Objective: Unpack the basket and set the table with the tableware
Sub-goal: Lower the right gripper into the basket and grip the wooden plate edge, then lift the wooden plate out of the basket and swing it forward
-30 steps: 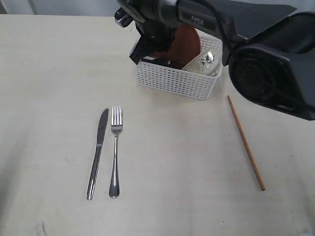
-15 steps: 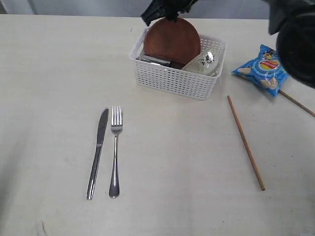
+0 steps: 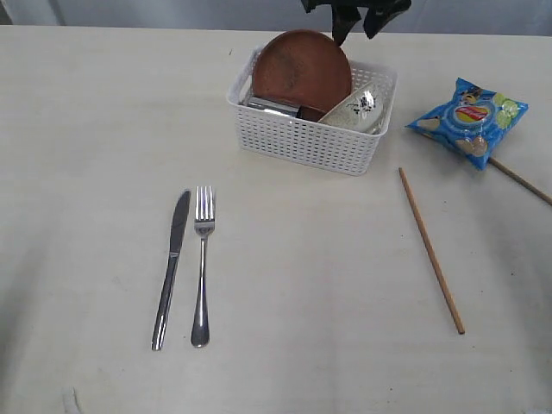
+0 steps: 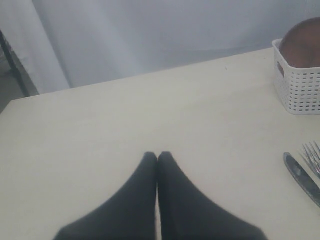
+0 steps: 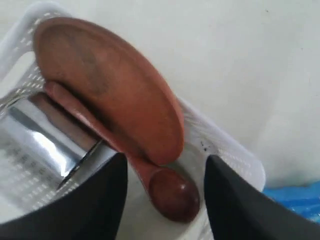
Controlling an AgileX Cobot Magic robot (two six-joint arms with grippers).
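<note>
The white basket (image 3: 310, 138) stands at the far middle of the table (image 3: 285, 345). In it a brown plate (image 3: 302, 69) leans upright, beside a steel cup (image 3: 274, 106) and a tilted white bowl (image 3: 355, 110). My right gripper (image 3: 354, 15) hangs open above the basket's far rim. In the right wrist view its jaws (image 5: 165, 159) straddle the bowl end of the brown spoon (image 5: 172, 195) without touching it, below the plate (image 5: 110, 85) and the cup (image 5: 40, 140). A knife (image 3: 171, 267) and a fork (image 3: 202, 259) lie side by side. One chopstick (image 3: 431, 250) lies to the right. My left gripper (image 4: 158, 156) is shut and empty.
A blue chips bag (image 3: 466, 110) lies right of the basket, on top of a second chopstick (image 3: 522, 181). In the left wrist view the basket (image 4: 297, 85), knife (image 4: 302, 177) and fork (image 4: 312, 152) sit at the picture's right edge, with a pale curtain beyond the table.
My right arm has drawn back from over the basket and the table's right side towards the far edge, uncovering the chips bag. Its jaws went from shut to open.
</note>
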